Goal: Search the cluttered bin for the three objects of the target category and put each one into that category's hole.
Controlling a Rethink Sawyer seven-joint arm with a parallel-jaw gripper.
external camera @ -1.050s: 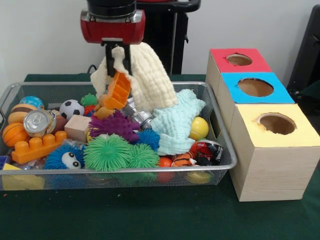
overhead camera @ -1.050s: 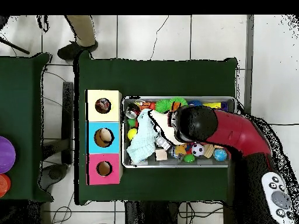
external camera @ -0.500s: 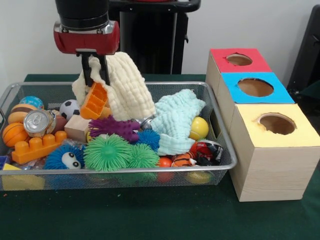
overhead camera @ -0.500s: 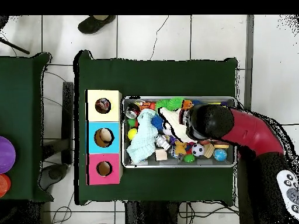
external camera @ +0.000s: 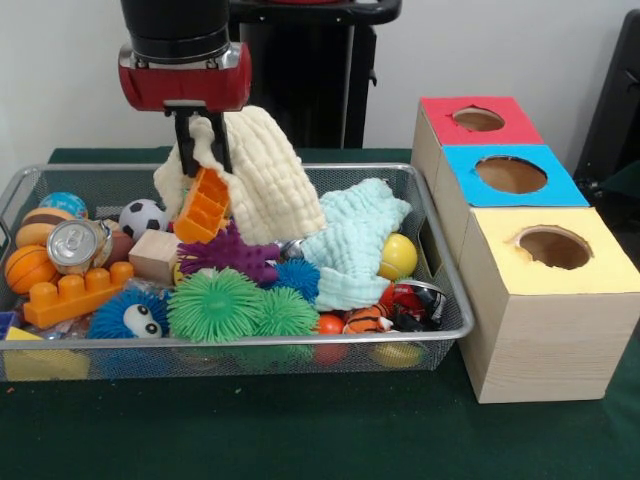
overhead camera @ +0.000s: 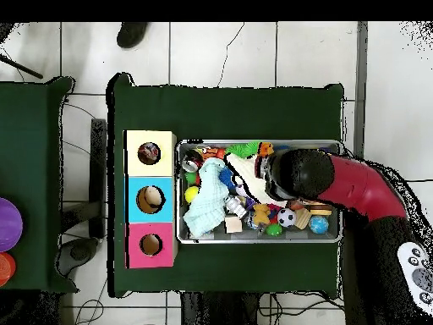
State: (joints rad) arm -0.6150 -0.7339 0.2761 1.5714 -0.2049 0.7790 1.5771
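My gripper (external camera: pixel 204 152) hangs over the left-middle of the wire bin (external camera: pixel 442 272), shut on a cream muslin cloth (external camera: pixel 268 180) that drapes down to its right. An orange ridged block (external camera: pixel 204 205) dangles at the fingertips against the cloth; whether it is pinched too I cannot tell. A light blue cloth (external camera: pixel 350 245) lies in the bin's right part. Red (external camera: pixel 478 120), blue (external camera: pixel 510 175) and yellow (external camera: pixel 553 247) hole boxes stand to the bin's right. From overhead the arm's head (overhead camera: pixel 298 173) hides the gripper; the cream cloth (overhead camera: pixel 245 173) shows beside it.
The bin holds a soda can (external camera: pixel 78 245), an orange toy brick (external camera: pixel 78 293), a soccer ball (external camera: pixel 143 217), a wooden cube (external camera: pixel 156 256), spiky green (external camera: pixel 213 305) and purple (external camera: pixel 232 255) toys and a yellow ball (external camera: pixel 398 256). A person's shoe (overhead camera: pixel 134 32) shows at the top edge.
In the front view the gripper swung left with the cream cloth and orange block, then came slightly back right. The person's foot moved along the overhead view's top edge.
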